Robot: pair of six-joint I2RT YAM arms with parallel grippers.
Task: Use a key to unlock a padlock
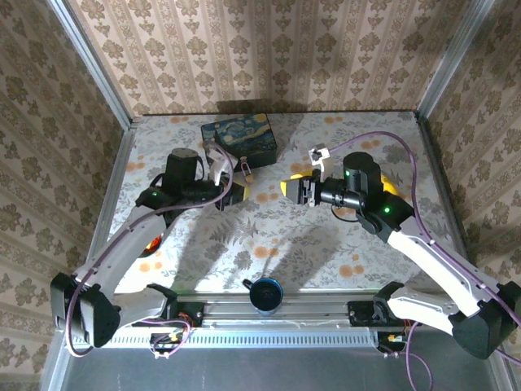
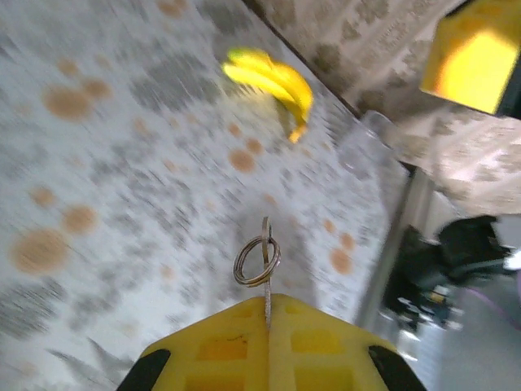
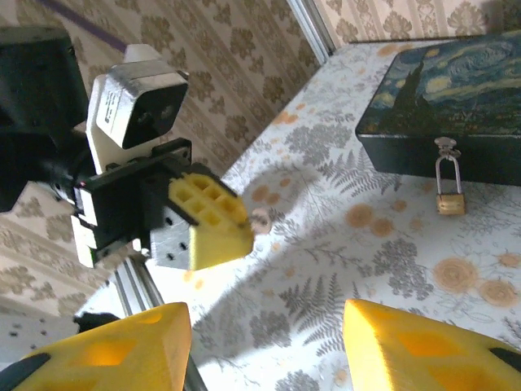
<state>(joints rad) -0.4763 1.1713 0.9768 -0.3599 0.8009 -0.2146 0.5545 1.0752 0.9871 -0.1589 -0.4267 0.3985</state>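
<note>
Left pincer (image 2: pixel 269 303) clamps key (image 2: pixel 262 259) jutting fwd, prob. to reach padlock (image 3: pixel 450 201); right pincer (image 3: pixel 264 326) apart, free to steady it.

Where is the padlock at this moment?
In the right wrist view, the padlock is hooked through the clasp of the dark blue box, at upper right.

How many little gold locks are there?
1. The padlock hangs from the front clasp of the dark blue box. More may be hidden.
</note>
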